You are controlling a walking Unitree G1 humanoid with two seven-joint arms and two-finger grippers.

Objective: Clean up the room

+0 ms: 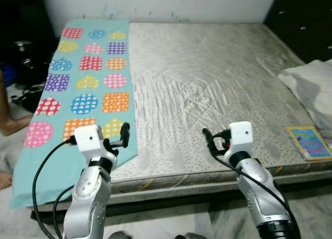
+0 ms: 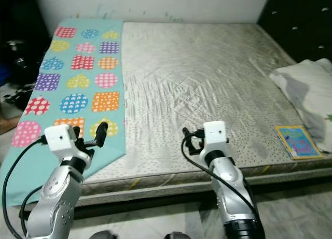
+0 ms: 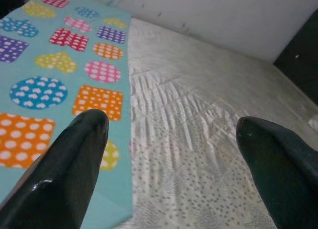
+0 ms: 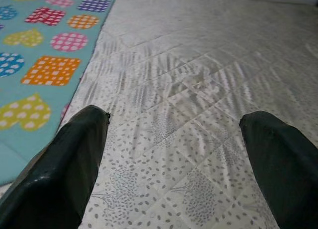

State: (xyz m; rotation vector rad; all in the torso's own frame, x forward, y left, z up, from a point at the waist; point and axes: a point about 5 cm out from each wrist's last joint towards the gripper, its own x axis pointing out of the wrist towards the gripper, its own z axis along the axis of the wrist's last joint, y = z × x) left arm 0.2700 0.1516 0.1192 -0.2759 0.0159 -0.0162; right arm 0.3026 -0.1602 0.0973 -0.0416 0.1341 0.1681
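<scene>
Both silver arms are raised over the bed's [image 1: 207,83] near edge; the left hand [image 1: 122,137] and right hand [image 1: 209,139] hover, fingers spread wide, holding nothing.

Head pair: high above the bed's [image 1: 207,83] foot edge, facing forward and down, far enough to take in the whole bed. Wrist pair: low and near over the bed, facing its far wall; quilt [image 3: 54,75] edge shared.
</scene>
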